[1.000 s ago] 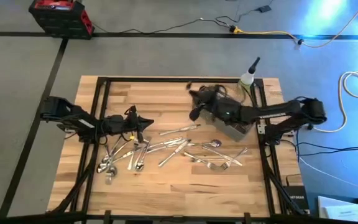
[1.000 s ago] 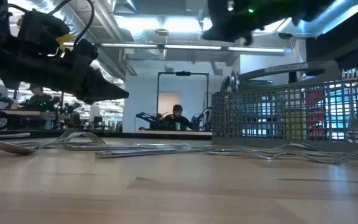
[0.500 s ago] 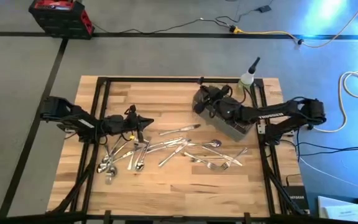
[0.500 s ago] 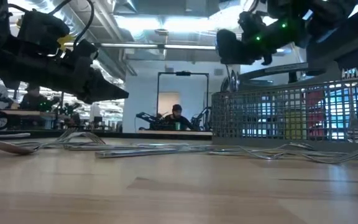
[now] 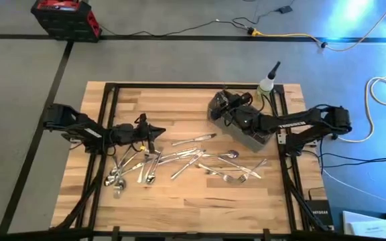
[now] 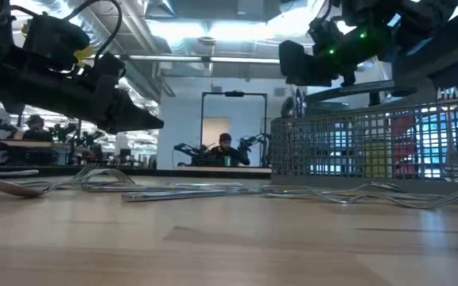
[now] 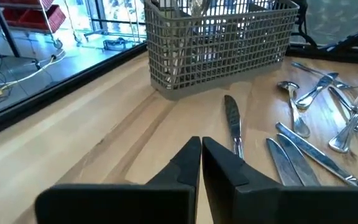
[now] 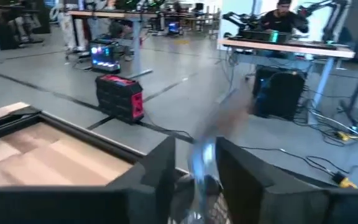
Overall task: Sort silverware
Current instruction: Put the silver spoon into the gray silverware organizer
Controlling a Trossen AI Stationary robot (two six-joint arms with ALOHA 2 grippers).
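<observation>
Right gripper holds a utensil over the basket; loose silverware lies mid-table.

Nearest in the low view, the bare wooden table [image 6: 213, 238]; beyond it the silverware [image 5: 179, 161] is scattered across the table's middle, forks and spoons overlapping. The left gripper [image 7: 201, 152] hovers just beside that pile, fingers pressed together on nothing. Farther back, the right gripper [image 8: 194, 163] is above the gray mesh basket [image 6: 372, 147], pinching a blurred shiny utensil [image 8: 202, 163] between its fingers. A person sits at a distant desk. Readable writing: "NETGEAR" on a box, "TROSSEN" on the right arm.
</observation>
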